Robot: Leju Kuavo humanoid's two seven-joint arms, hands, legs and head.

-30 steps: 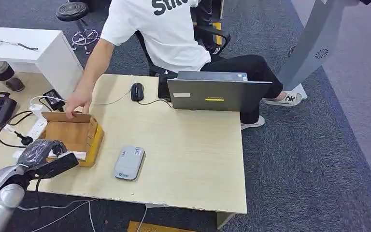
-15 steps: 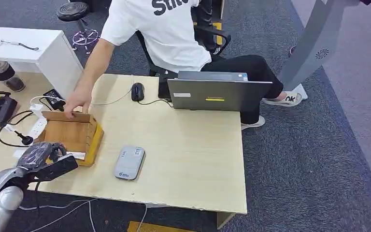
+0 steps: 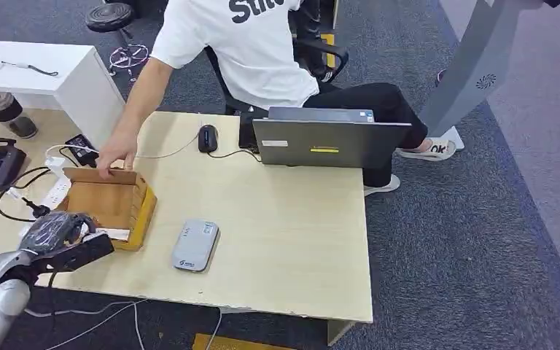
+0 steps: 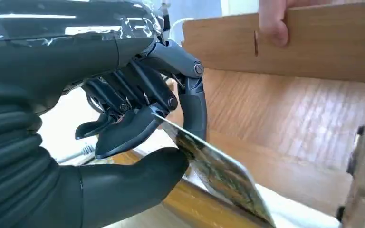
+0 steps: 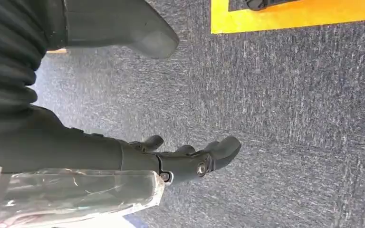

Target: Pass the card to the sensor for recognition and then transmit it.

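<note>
- While the left hand (image 4: 138, 128) pinches the card (image 4: 216, 173) between its thumb and its dark fingers, the card is at the near edge of the wooden box (image 3: 109, 204), with its free end over the box's low front wall.
- Judging from this, the first step, taking the card, looks done or almost done; I cannot tell whether the card is already fully clear of the box.
- What is left is the main part: bring the card to the sensor (image 3: 195, 246), the flat grey device that lies on the table (image 3: 292, 240) just beside the box, on the side away from the left hand, then hand the card on.
- The card is not yet near the sensor; the box's yellow side wall stands between them.
- A person's hand (image 3: 117, 154) rests on the far wall of the box, perhaps to keep it steady, and perhaps this person receives the card later.
- The right hand (image 5: 180, 159) hangs over the grey carpet, well apart from the box; its fingers are apart and it holds nothing.
- In the head view the card is too small to make out under the left hand.
- The printing on the card is blurred, and white papers lying by the box's front wall are partly cut off.
</note>
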